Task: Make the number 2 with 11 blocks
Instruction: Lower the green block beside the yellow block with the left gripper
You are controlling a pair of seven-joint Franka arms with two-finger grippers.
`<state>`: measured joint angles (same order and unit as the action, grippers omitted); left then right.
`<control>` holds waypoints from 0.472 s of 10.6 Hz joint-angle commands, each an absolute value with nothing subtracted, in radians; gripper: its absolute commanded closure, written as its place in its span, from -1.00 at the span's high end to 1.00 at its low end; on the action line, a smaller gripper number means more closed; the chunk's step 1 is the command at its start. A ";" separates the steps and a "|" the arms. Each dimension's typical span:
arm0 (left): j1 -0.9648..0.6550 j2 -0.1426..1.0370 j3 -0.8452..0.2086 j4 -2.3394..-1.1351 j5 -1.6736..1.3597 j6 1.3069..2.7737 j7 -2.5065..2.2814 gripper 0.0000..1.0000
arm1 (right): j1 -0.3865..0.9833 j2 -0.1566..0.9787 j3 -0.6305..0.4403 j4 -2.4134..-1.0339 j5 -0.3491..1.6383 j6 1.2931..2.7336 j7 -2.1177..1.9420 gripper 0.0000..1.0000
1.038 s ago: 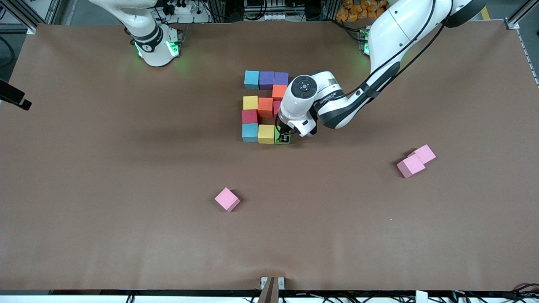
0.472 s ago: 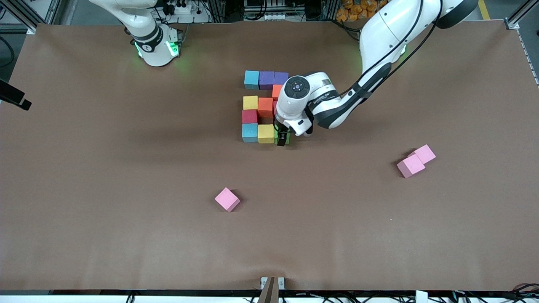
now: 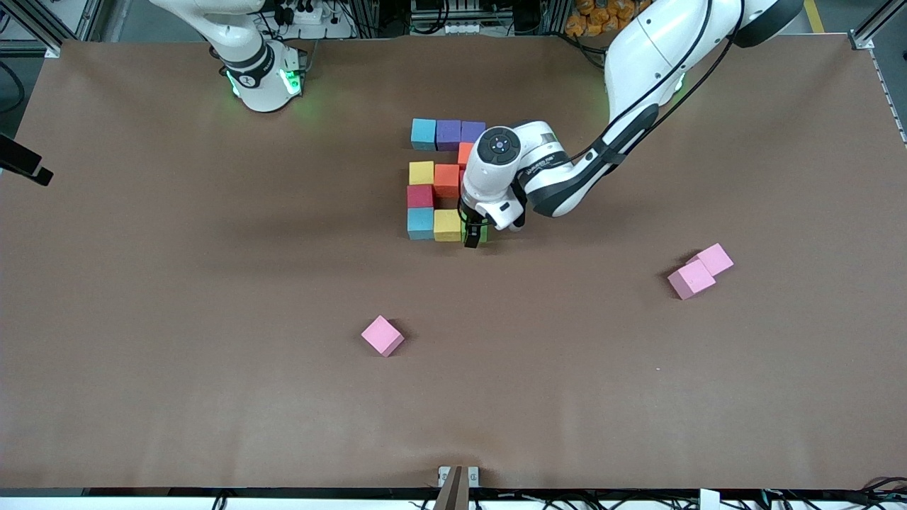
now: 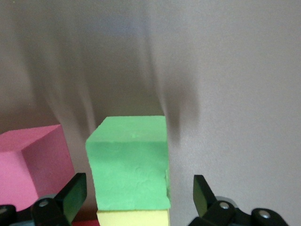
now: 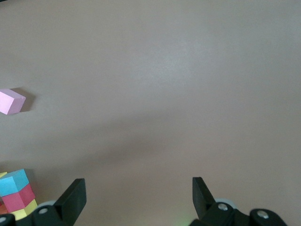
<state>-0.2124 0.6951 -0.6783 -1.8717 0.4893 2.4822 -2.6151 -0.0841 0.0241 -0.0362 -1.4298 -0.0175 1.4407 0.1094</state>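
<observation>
The blocks stand together mid-table: light blue (image 3: 424,133), two purple (image 3: 448,134), orange (image 3: 465,152), yellow (image 3: 421,172), orange (image 3: 446,180), red (image 3: 420,195), light blue (image 3: 420,223), yellow (image 3: 447,225). The green block (image 4: 129,162) rests on the table touching that yellow block (image 4: 133,218). A pinkish-red block (image 4: 28,165) is close beside it. My left gripper (image 3: 473,235) (image 4: 138,188) is open, one finger on each side of the green block with gaps. My right gripper (image 5: 136,188) is open over bare table; that arm waits.
Two pink cubes (image 3: 698,270) touch each other toward the left arm's end. A single pink cube (image 3: 382,336) (image 5: 11,101) lies nearer the front camera than the blocks. The left arm's wrist hides part of the cluster.
My left gripper has opened and let go of the green block, which now rests beside the yellow one. The hand shifted slightly toward the right arm's end.
</observation>
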 commanded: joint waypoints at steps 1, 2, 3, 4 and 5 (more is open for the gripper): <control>-0.215 0.644 -0.690 -1.881 0.520 2.480 -2.642 1.00 | -0.101 0.026 -0.021 -1.424 -0.029 1.434 0.110 1.00; -0.210 0.631 -0.695 -1.881 0.520 2.480 -2.637 1.00 | -0.101 0.025 -0.021 -1.422 -0.029 1.436 0.110 1.00; -0.206 0.614 -0.702 -1.879 0.520 2.480 -2.634 1.00 | -0.101 0.026 -0.021 -1.422 -0.029 1.436 0.110 1.00; -0.199 0.598 -0.713 -1.876 0.520 2.479 -2.619 1.00 | -0.101 0.025 -0.021 -1.424 -0.029 1.436 0.110 1.00; -0.195 0.572 -0.713 -1.879 0.520 2.476 -2.568 1.00 | -0.101 0.025 -0.021 -1.424 -0.029 1.436 0.110 1.00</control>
